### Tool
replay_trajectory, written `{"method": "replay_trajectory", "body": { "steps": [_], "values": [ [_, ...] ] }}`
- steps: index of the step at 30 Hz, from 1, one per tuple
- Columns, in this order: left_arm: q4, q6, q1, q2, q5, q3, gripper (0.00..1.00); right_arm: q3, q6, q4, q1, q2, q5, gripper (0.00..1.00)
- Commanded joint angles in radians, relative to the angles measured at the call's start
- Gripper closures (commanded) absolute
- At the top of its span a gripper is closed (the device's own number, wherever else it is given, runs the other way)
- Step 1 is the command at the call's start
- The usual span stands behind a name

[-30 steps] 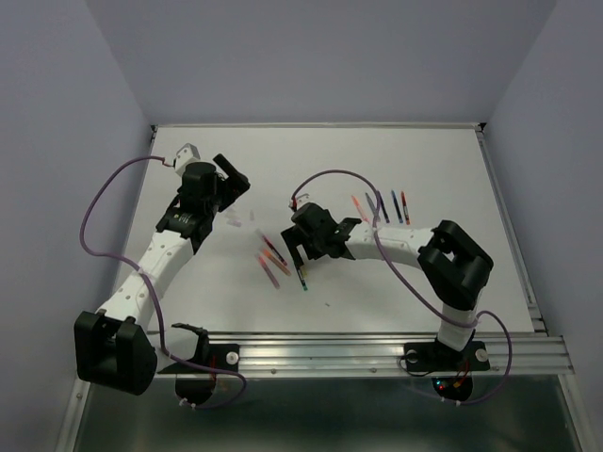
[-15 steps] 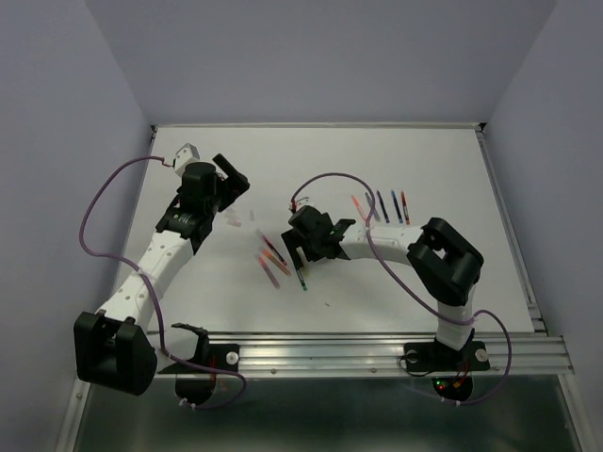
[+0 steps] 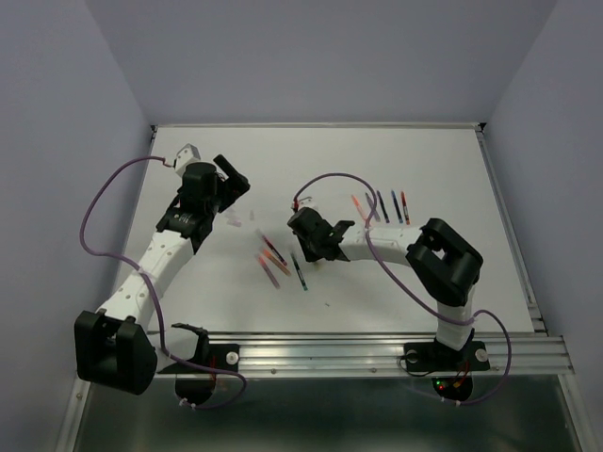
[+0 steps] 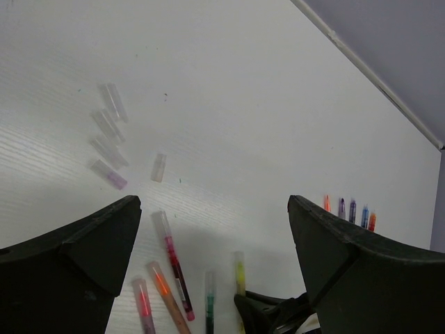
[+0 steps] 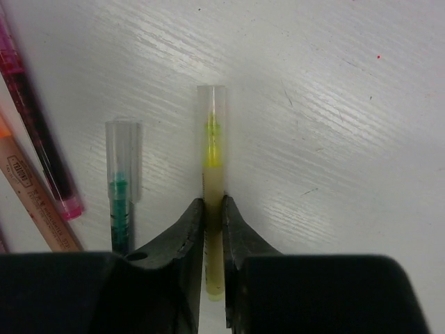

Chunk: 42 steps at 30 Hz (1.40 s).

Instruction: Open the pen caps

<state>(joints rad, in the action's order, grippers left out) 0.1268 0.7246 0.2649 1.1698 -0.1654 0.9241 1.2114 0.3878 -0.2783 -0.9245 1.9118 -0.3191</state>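
The right gripper [image 5: 213, 209] is pinched nearly shut around the barrel of a thin yellow pen [image 5: 212, 181], one finger pressed to each side. The pen seems to lie flat on the white table [image 5: 348, 104]. Its clear plastic cap [image 5: 211, 104] is still on, pointing away from the fingers. This looks like the start of one uncapping: barrel secured, cap not yet touched.

Just left of the yellow pen lies a green pen with a clear cap [image 5: 122, 188], and further left a pink-and-dark pen [image 5: 38, 139].

The left gripper [image 4: 214, 209] hangs spread wide and empty, well back from the yellow pen. A scatter of loose clear caps [image 4: 108, 149] lies beyond it (likely pulled off already).

Next, the left gripper would need to come across, close on the cap alone and pull straight along the pen's axis.
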Motion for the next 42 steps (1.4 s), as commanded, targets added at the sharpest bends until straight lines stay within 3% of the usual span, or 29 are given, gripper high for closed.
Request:
{"method": "replay_trajectory", "body": {
  "steps": [1,3,6,12,16,25,32,38,42],
  "values": [
    [-0.019,-0.028,0.002,0.007,0.021,0.022,0.01,-0.036,0.026,-0.038,-0.008,-0.002,-0.047,0.9],
    [-0.038,-0.04,0.002,0.013,0.076,0.018,0.01,-0.038,0.013,-0.03,-0.008,-0.029,-0.055,0.98],
    [-0.081,-0.057,0.002,0.03,0.161,0.005,0.01,-0.058,-0.053,0.034,0.003,-0.101,-0.04,0.99],
    [-0.19,-0.048,0.022,0.088,0.394,-0.022,0.01,-0.137,-0.155,0.18,0.093,-0.267,0.196,0.99],
    [-0.231,-0.019,0.075,0.125,0.392,-0.007,0.01,-0.139,-0.19,0.215,0.131,-0.326,0.31,0.99],
    [-0.268,0.025,0.183,0.229,0.397,0.058,0.06,-0.053,-0.19,0.234,0.151,-0.309,0.362,0.99],
    [-0.276,0.032,0.2,0.271,0.417,0.074,0.18,-0.03,-0.168,0.266,0.161,-0.312,0.364,0.99],
    [-0.283,0.036,0.208,0.274,0.42,0.079,0.34,-0.026,-0.158,0.323,0.161,-0.315,0.374,0.99],
    [-0.293,0.039,0.212,0.277,0.428,0.078,0.37,-0.024,-0.156,0.338,0.161,-0.315,0.377,0.99]
  ]
}}
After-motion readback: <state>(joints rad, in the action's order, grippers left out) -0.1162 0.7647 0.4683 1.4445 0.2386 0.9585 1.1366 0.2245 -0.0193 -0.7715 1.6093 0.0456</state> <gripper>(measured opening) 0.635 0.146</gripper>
